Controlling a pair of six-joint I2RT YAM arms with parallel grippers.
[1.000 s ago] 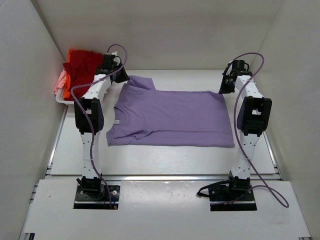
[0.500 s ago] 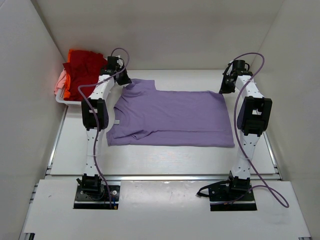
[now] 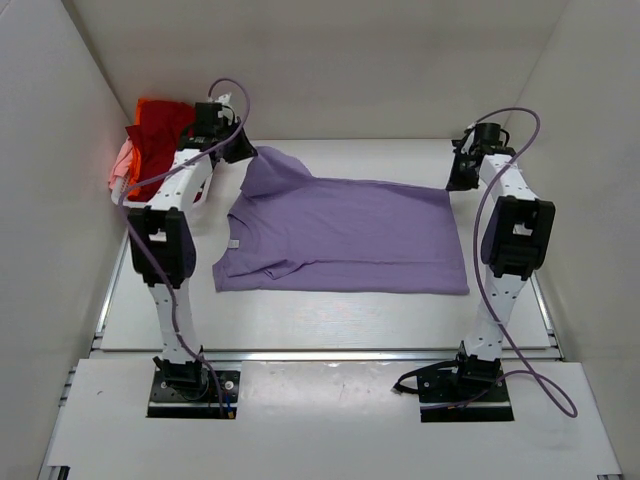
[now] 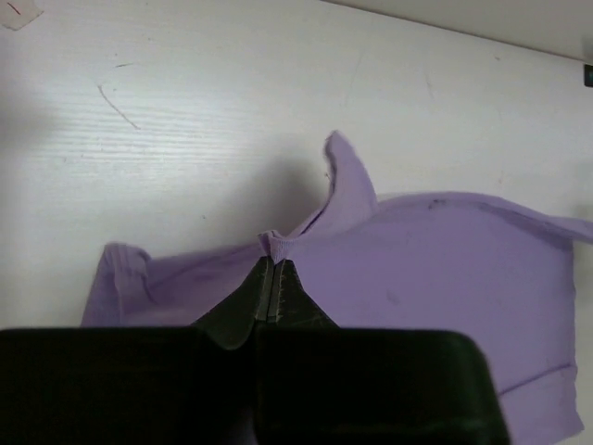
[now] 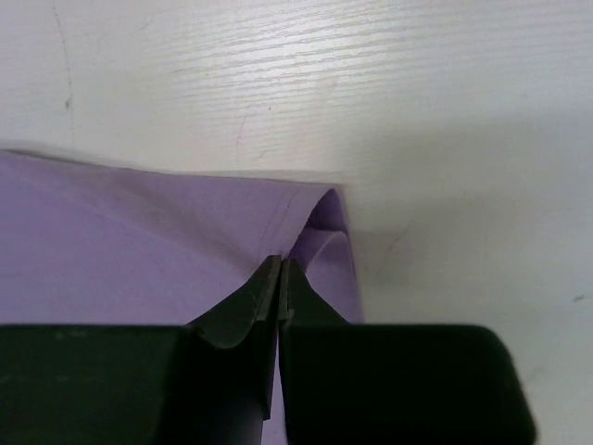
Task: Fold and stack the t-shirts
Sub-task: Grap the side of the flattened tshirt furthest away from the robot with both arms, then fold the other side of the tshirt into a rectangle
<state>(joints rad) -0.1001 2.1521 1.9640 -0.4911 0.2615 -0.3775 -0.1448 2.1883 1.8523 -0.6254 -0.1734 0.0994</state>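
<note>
My left hand [image 4: 275, 266] is clamped shut on the purple tee [image 3: 345, 235] at its far left corner, tenting it off the tabletop [image 3: 330, 310]. My right hand [image 5: 280, 266] pinches the far right corner. A red tee [image 3: 160, 125] lies heaped far left.

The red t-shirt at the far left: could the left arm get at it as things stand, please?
Probably not yet: the left gripper is shut on the lavender t-shirt's lifted corner. The red t-shirt lies close beside it with nothing between, so once freed it should reach.
</note>
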